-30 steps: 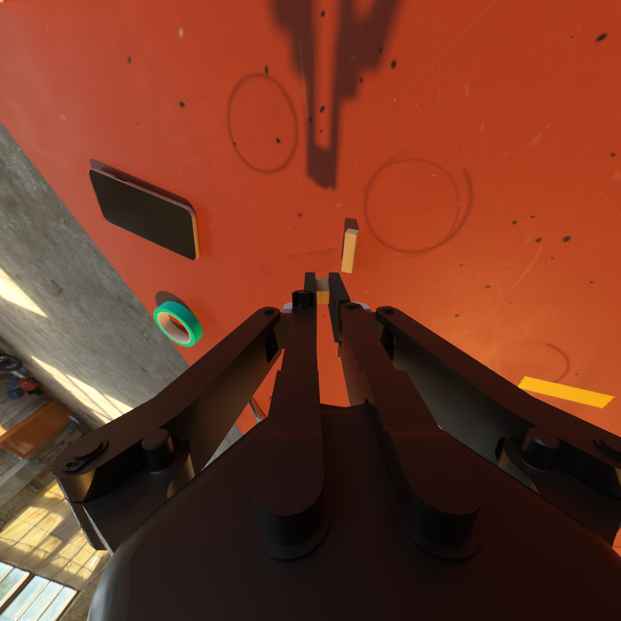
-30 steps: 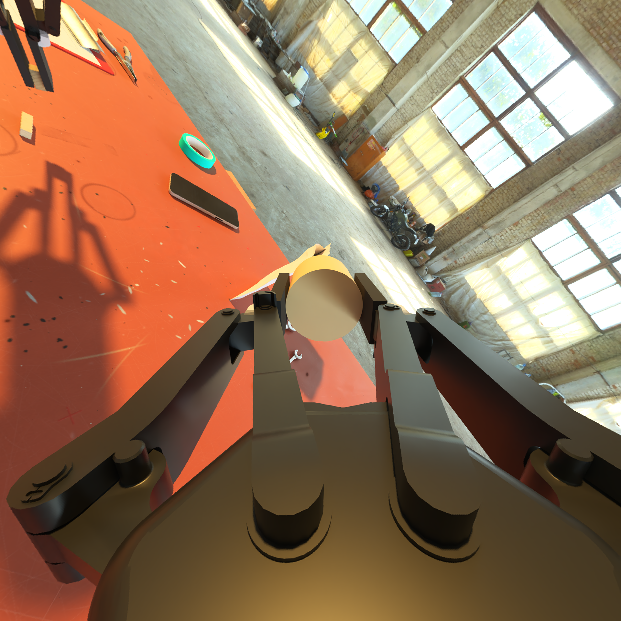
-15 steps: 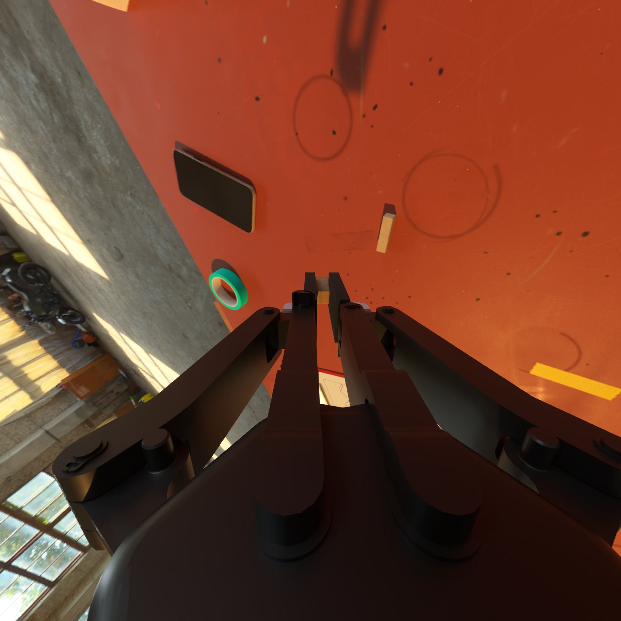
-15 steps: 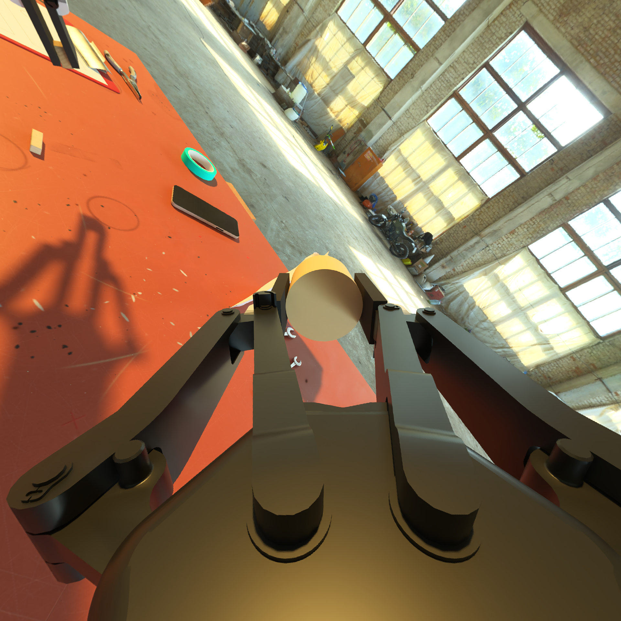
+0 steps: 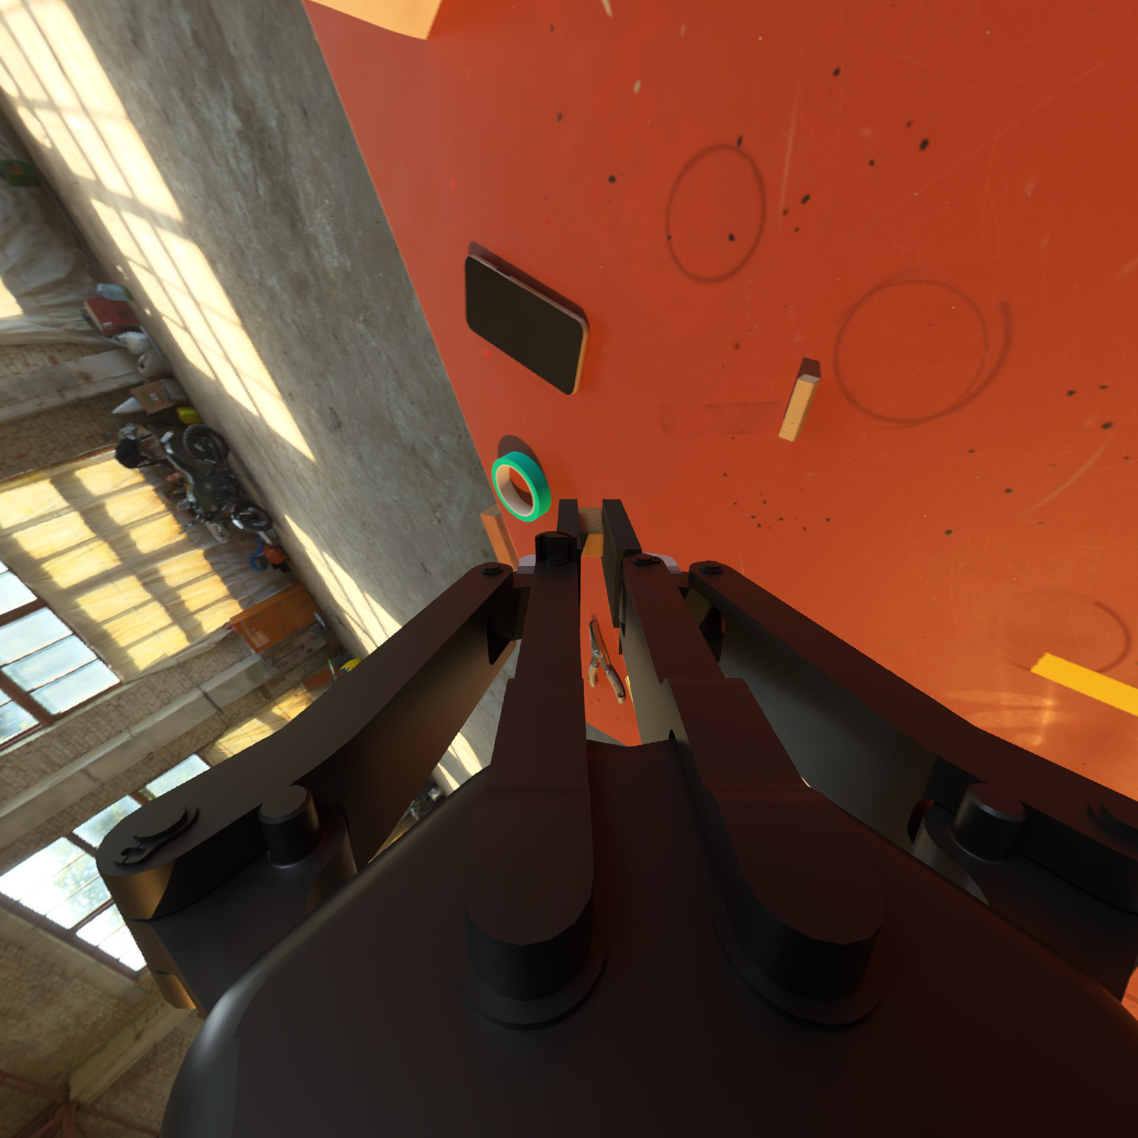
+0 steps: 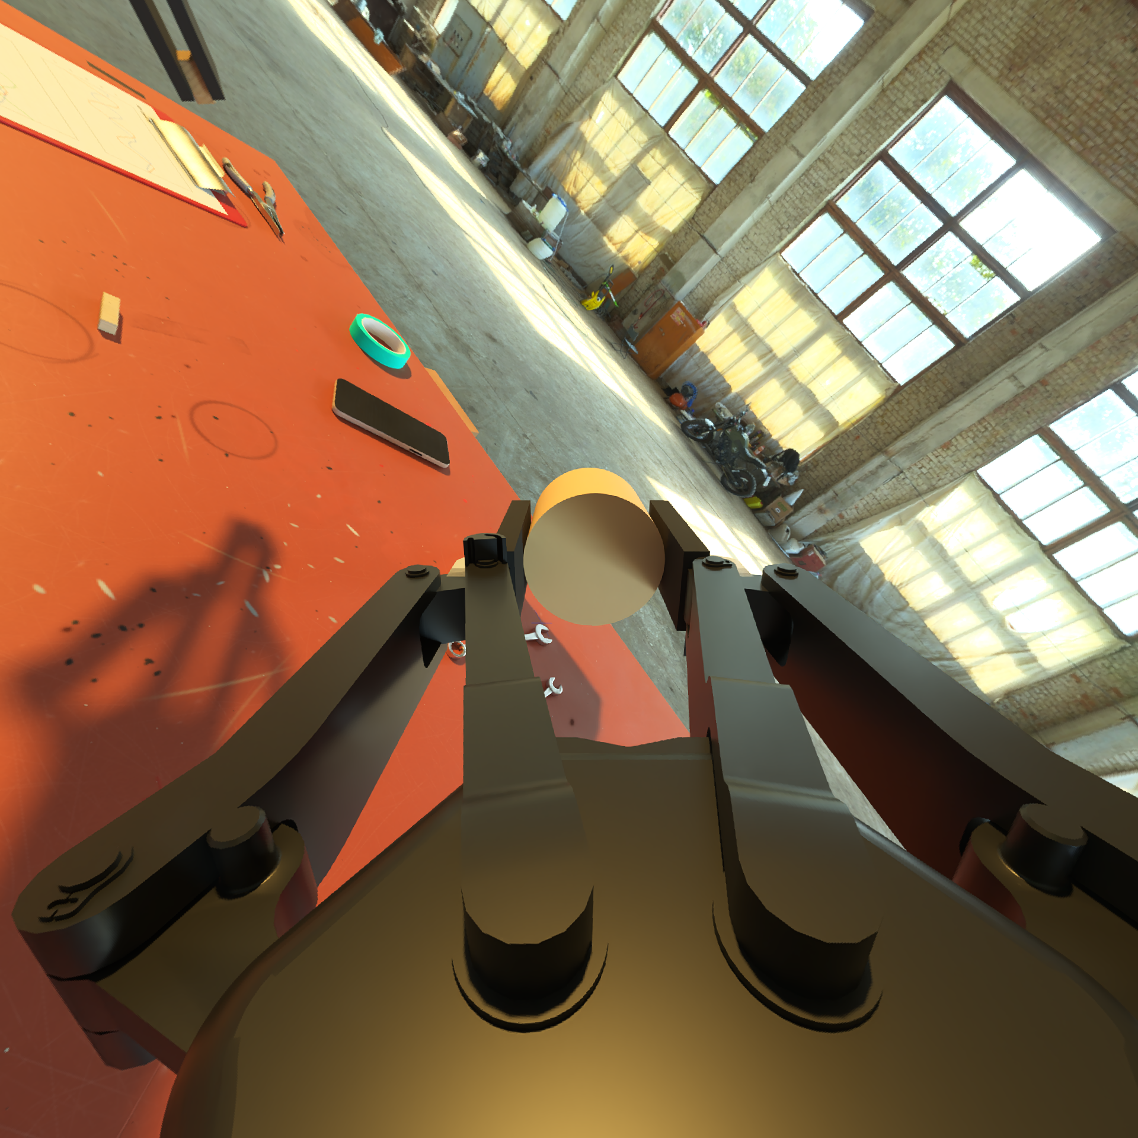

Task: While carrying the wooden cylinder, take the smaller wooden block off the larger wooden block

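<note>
Left gripper (image 5: 590,523) clamps the small block (image 5: 590,531) above the table's edge, clear of the large block (image 5: 799,406), while the right gripper (image 6: 594,554) pinches the cylinder (image 6: 592,557), which could roll free.

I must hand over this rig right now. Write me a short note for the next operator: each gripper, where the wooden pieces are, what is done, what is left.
Left gripper: shut on the smaller wooden block, held above the table, near the green tape roll.
Right gripper: shut on the wooden cylinder, held in the air over the table edge.
Larger wooden block: alone on the table, beyond the phone.
Done: the small block is off the large one, cylinder carried.
Left: probably only to set the small block down; keep the cylinder gripped.
</note>
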Available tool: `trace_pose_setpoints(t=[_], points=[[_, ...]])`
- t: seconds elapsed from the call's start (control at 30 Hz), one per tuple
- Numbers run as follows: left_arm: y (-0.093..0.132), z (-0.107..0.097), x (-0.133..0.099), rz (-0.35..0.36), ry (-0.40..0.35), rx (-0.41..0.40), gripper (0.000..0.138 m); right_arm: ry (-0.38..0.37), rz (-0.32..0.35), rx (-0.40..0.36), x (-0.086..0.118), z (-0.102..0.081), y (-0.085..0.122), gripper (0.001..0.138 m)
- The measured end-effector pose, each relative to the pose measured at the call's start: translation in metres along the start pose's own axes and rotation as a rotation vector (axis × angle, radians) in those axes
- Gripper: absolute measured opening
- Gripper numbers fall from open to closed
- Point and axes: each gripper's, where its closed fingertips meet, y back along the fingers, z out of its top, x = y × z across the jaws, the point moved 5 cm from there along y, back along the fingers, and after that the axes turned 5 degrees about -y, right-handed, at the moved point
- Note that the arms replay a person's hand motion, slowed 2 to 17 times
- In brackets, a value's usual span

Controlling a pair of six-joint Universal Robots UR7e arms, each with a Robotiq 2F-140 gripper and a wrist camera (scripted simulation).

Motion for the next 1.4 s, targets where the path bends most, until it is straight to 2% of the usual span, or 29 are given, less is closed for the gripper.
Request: trace_pose_setpoints(t=[0.33,0.57,1.0,1.4], points=[[0.043,-0.001,0.032,0.120,0.047,0.023,0.011,-0.011,0.039,-0.051,0.008,0.012,0.003,0.051],[0.076,0.005,0.055,0.198,0.086,0.018,0.011,-0.036,0.097,-0.110,0.019,0.023,0.005,0.051],[0.131,0.027,0.086,0.272,0.196,-0.036,0.011,-0.098,0.287,-0.268,0.048,0.050,0.011,0.051],[0.165,0.066,0.094,0.287,0.247,-0.162,0.011,-0.170,0.478,-0.398,0.072,0.069,0.020,0.051]])
